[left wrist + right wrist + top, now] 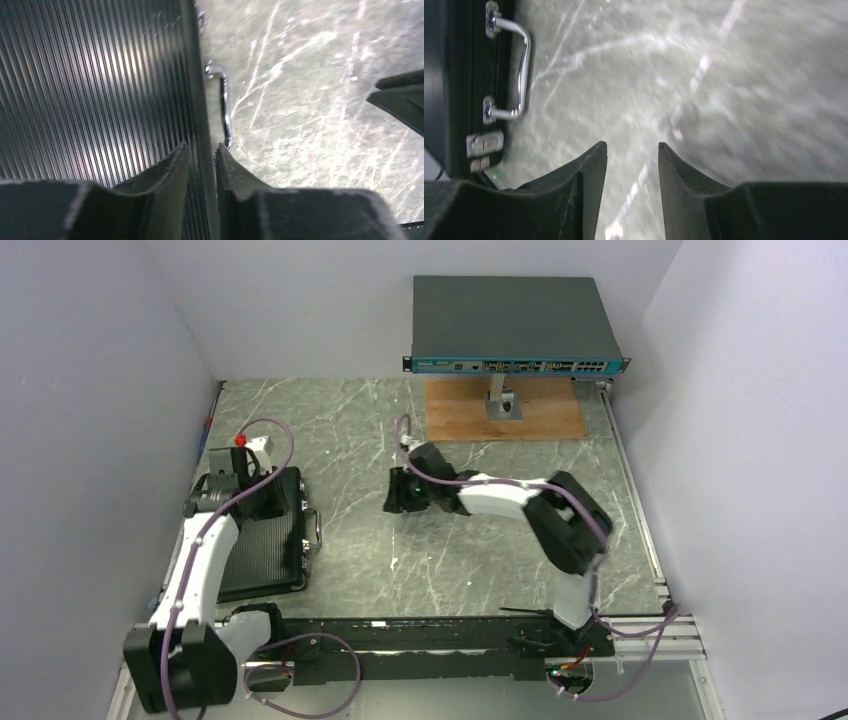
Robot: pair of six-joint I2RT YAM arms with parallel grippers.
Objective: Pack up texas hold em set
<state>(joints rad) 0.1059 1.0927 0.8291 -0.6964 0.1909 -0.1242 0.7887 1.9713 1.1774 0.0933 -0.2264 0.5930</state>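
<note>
Top: we count one briefcase (262, 550), lid down, at the table (450, 560) left edge. The left gripper (243, 472) is over it, likely to seat the lid. The right gripper (400, 495) is mid-table.
Left wrist: jaws narrow, gripping nothing, above the handle-side rim.
Right wrist: jaws narrow, empty. We see one silver handle (521, 70) and one latch (485, 144).

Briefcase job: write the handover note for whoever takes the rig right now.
Left gripper: jaws slightly apart above the briefcase's handle-side edge, gripping nothing that I can see.
Right gripper: slightly open, empty, over the bare table beside the silver handle.
Done: the case lies flat and closed at table left, no loose chips or cards in view.
Left: confirm the latches; their state is unclear.
</note>
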